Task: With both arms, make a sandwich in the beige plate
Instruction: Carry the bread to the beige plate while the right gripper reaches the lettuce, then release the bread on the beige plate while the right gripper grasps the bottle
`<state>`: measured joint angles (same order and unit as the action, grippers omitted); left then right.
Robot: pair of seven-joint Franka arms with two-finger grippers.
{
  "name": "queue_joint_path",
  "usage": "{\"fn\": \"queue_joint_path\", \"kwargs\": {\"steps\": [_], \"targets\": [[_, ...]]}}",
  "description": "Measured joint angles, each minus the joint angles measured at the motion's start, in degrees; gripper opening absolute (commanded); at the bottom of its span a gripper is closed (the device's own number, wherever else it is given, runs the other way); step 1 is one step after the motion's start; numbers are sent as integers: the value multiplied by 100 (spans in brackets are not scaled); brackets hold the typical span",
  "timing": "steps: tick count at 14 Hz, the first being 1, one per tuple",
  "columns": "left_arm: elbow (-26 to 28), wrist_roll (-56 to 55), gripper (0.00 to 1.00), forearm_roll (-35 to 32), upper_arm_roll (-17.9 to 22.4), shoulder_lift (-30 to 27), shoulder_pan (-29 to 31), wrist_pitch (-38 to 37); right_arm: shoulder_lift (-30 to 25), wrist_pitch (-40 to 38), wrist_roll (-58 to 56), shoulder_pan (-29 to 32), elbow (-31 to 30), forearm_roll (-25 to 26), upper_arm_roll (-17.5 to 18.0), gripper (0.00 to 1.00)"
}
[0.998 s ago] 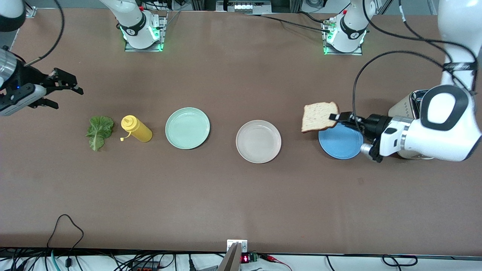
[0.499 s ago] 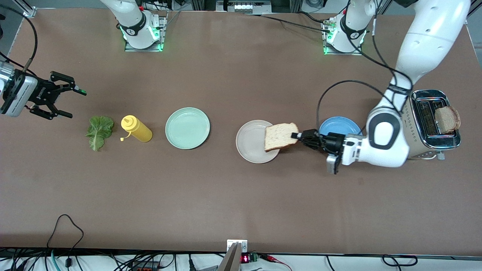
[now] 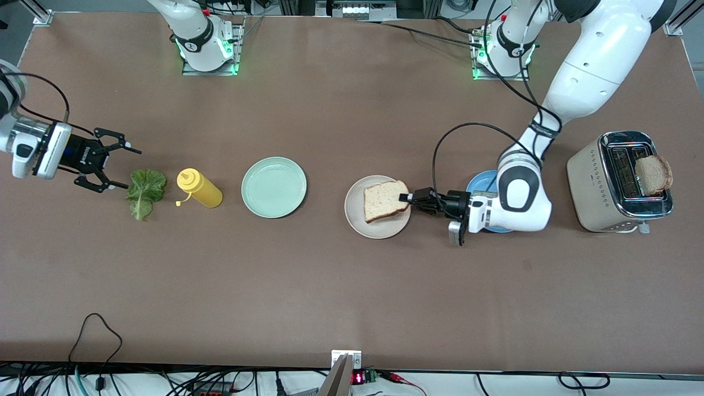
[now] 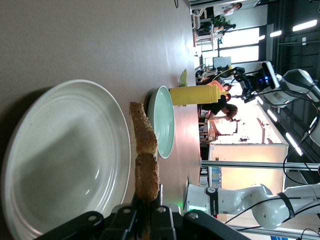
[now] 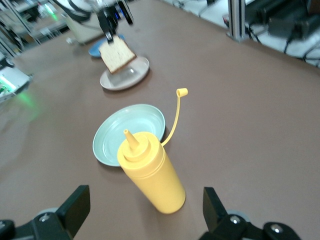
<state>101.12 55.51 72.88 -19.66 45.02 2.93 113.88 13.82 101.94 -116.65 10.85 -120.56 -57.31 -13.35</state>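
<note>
While clamped on one crust edge by the left hand (image 3: 408, 198), bread slice (image 3: 385, 201) sits over beige plate (image 3: 360, 220), mid-surface. Right hand (image 3: 118, 166), fingers spread, empty, hangs by lettuce leaf (image 3: 145, 191) near the right arm's end of the surface.

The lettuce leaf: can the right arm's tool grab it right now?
Probably yes. The right tool hangs open beside the lettuce leaf, with nothing between them; the yellow bottle lies past the leaf, toward the left arm's end.
</note>
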Motion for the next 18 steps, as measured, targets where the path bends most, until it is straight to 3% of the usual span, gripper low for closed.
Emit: {"fn": "queue_joint_path", "kwargs": {"steps": [3,4,5,10,14,18], "targets": [[100,473,3,353,0,266,-107,206,588,-261,-1125,130,-1,-562,0,100],[100,521,43,386,0,308,-134,263,747,-321,-1424,147,5,-702,0,100],[98,532,99,391,0,315,-149,293,898,-396,-1703,165,15,-826,1,100],[71,576,100,202,51,253,-148,326,1730,-988,-2851,191,274,-1426,2,100],[-5,-277,100,-1114,122,-235,-117,327,2533,-1473,-3315,192,669,-1773,15,100],[-49,-1733,100,-2620,93,-881,-154,324,2851,-1663,-3542,191,786,-1870,104,100]]}}
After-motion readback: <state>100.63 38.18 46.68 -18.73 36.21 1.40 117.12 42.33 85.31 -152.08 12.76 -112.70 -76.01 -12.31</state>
